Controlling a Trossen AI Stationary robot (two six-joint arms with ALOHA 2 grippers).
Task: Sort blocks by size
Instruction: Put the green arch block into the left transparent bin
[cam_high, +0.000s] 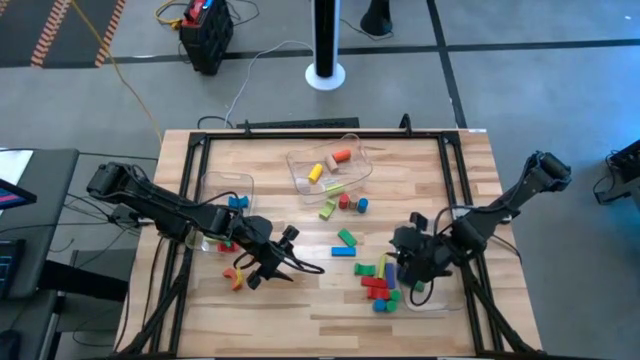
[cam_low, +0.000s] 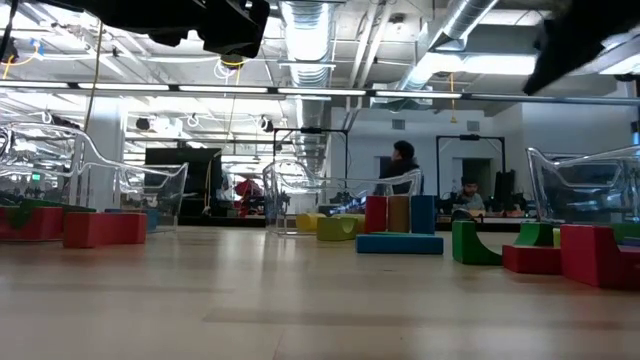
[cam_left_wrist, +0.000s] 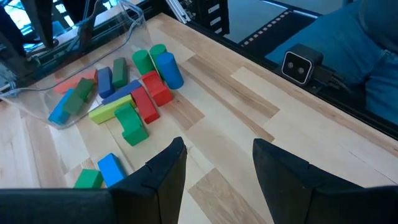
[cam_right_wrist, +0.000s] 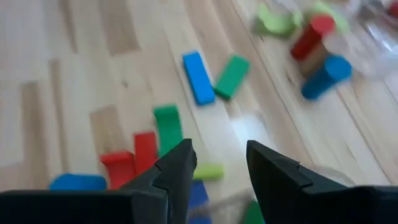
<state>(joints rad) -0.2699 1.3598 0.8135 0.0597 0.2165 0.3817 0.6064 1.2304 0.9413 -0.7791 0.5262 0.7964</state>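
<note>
Loose blocks lie mid-table: a green bar (cam_high: 346, 237), a blue bar (cam_high: 342, 251) and a cluster of red, green, blue and yellow blocks (cam_high: 377, 284). More blocks (cam_high: 345, 204) lie farther back, and an orange and yellow pair (cam_high: 235, 278) lies at the near left. My left gripper (cam_high: 288, 264) hovers open left of the bars; its wrist view shows nothing between the fingers (cam_left_wrist: 217, 149). My right gripper (cam_high: 412, 262) hovers open just right of the cluster, nothing between its fingers (cam_right_wrist: 221, 152).
A clear bin (cam_high: 331, 165) at the back centre holds yellow and orange blocks. A second clear bin (cam_high: 226, 196) stands at the left with a blue block, and a third (cam_high: 432, 296) at the near right beside the cluster. Bare wood lies along the near edge.
</note>
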